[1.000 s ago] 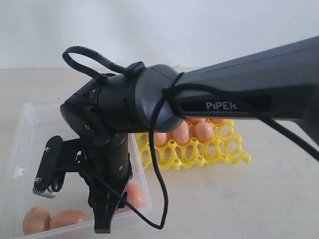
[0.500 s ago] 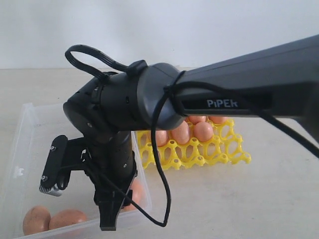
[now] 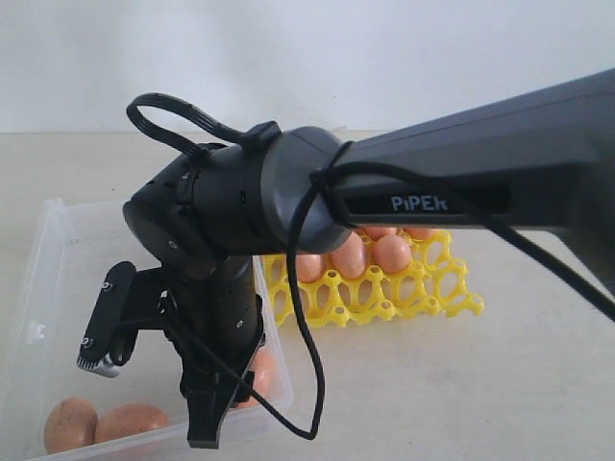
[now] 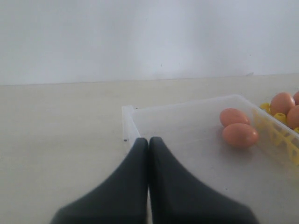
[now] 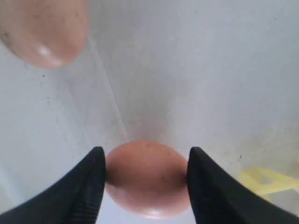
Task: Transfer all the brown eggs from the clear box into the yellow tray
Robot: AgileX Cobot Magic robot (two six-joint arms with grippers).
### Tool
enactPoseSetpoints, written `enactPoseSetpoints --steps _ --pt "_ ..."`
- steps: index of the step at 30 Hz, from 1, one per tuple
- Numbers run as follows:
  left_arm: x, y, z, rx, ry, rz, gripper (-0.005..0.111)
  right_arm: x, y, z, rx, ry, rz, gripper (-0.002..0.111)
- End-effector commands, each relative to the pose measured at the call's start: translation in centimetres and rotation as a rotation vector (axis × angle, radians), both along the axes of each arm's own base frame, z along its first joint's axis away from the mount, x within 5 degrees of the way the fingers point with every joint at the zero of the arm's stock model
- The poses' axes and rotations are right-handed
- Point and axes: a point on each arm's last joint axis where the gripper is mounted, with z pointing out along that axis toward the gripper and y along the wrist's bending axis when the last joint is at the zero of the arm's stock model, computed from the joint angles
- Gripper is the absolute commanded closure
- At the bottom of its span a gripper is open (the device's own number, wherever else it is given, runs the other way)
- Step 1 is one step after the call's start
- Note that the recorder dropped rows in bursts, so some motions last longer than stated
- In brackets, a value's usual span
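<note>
Smooth, faintly speckled pinkish-brown egg (image 5: 145,182) in grip of right claw (image 5: 145,151); left claw (image 4: 148,141) closed tight, empty

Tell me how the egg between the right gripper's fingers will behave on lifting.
The egg looks smooth and rounded, so it may slip between the fingers of the right gripper, which seem to touch only its sides. Its shell is probably brittle; squeezing harder risks cracking. Dropped on the clear box floor, it would likely roll.

Left end effector (image 4: 148,142) closed, right (image 5: 145,154) clamped.
</note>
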Motion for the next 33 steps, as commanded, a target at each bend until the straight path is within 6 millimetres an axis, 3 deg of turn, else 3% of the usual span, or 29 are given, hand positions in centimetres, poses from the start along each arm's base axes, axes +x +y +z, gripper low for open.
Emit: enactPoseSetpoints --steps 1,12,20,29,33 --pt "0.0 0.0 0.1 -0.005 -0.007 -0.005 0.111 0.3 0.1 -0.5 0.018 0.012 -0.026 0.058" --pt "0.0 0.0 0.1 -0.005 -0.007 -0.005 0.111 1.8 2.5 2.5 0.238 -0.063 -0.225 0.058" --pt "0.0 0.0 0.1 -0.005 -0.007 -0.005 0.111 2.6 2.1 4.6 0.166 -0.119 -0.303 0.058" --pt "0.0 0.0 0.1 -0.005 -0.007 -0.005 0.111 1.9 1.1 4.4 -0.038 -0.100 0.116 0.058" --pt "0.0 0.0 0.1 -0.005 -0.007 -0.005 0.111 1.3 0.5 4.3 -0.112 -0.037 0.194 0.058"
